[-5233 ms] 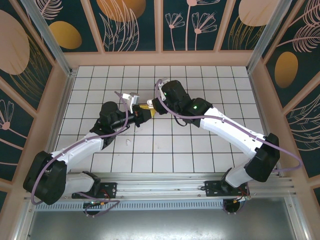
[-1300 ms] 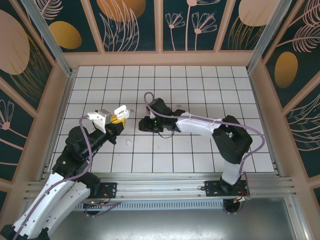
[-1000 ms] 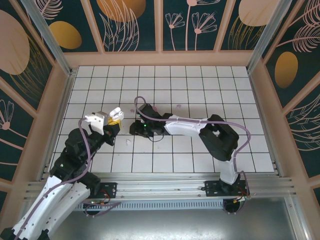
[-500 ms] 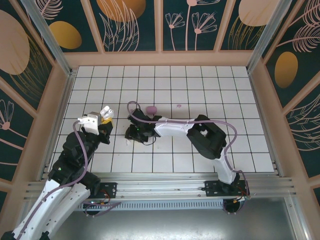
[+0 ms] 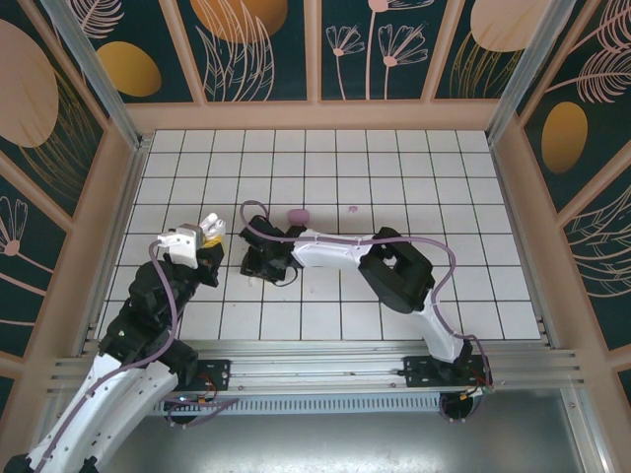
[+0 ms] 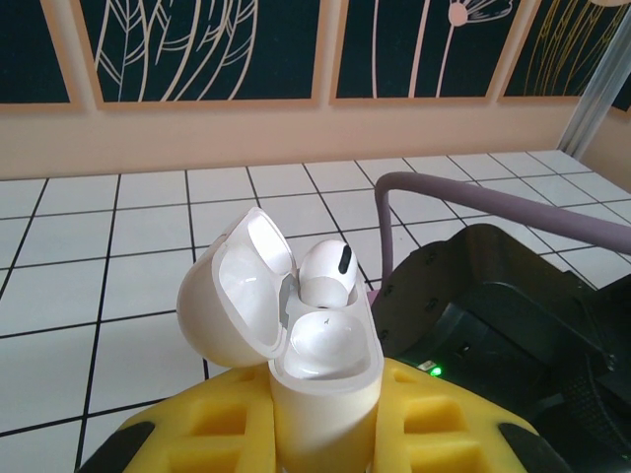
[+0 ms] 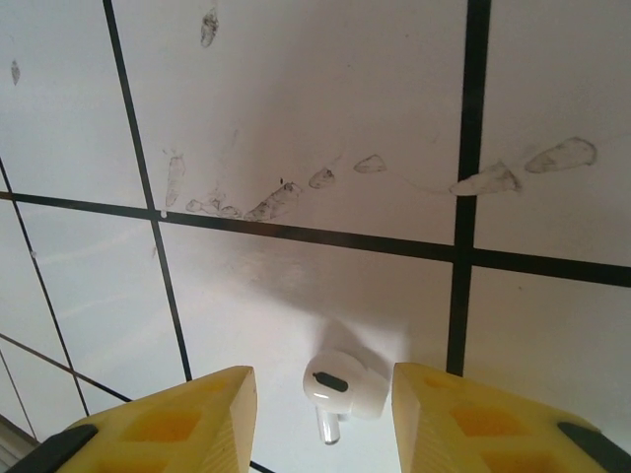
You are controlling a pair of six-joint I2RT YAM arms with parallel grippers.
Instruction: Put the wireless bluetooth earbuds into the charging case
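A white charging case (image 6: 325, 379) stands upright with its lid open in my left gripper (image 6: 325, 434), whose yellow fingers (image 6: 197, 434) are shut on its body. One white earbud (image 6: 325, 271) sits in the case's far slot; the near slot is bare. In the top view the left gripper (image 5: 209, 233) holds the case at the left of the tiled floor. My right gripper (image 7: 320, 389) is open and points down, its yellow fingers (image 7: 197, 419) on either side of a second white earbud (image 7: 345, 386) lying on a tile. The right gripper (image 5: 259, 264) is just right of the left one.
A pale purple rounded object (image 5: 296, 214) and a tiny purple spot (image 5: 353, 209) lie on tiles beyond the right arm. The right arm's black wrist (image 6: 493, 315) and purple cable (image 6: 444, 192) are close beside the case. Scuff marks (image 7: 286, 197) smear the tile.
The right gripper has swung left and toward the near edge, down over the white earbud on the floor. The left arm has drawn back a little with the case.
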